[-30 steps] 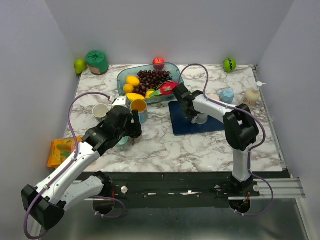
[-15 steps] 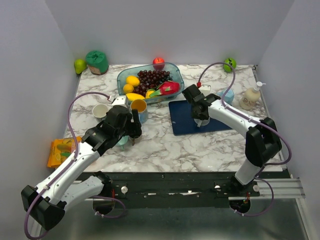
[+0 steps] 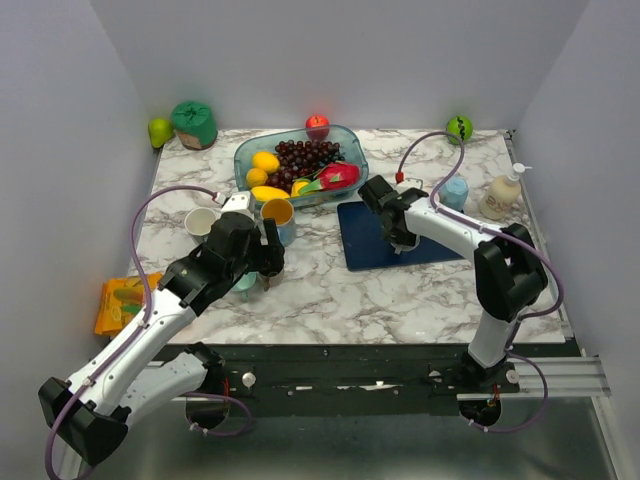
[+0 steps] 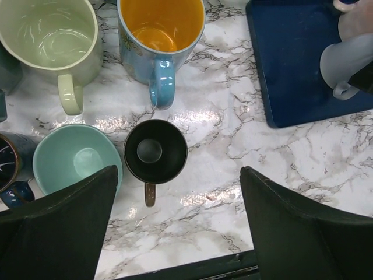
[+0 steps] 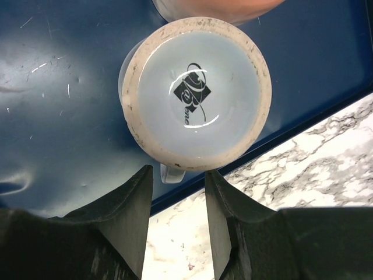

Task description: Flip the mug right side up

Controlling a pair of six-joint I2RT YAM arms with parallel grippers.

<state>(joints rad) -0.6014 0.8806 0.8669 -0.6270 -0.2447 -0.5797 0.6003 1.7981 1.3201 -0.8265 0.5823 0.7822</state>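
The left gripper (image 4: 179, 175) hangs wide and empty over a cluster of upright cups, with a black cup (image 4: 155, 151) straight beneath it. It has no part in this step.

To the right lies the blue mat (image 5: 58, 116), and the mug (image 5: 195, 93) stands on it near its front edge. The mug is mouth down with its stamped base facing up. Its long axis is vertical, and the handle (image 5: 171, 174) points toward the near edge of the table.

The right gripper (image 5: 176, 170) is above the mug, jaws partly apart and gripping nothing.

That gap looks narrower than the body, so I judge it should either open wider or close on the handle. It should then lift clear of the mat before rolling the mug half a turn and set it down mouth up.
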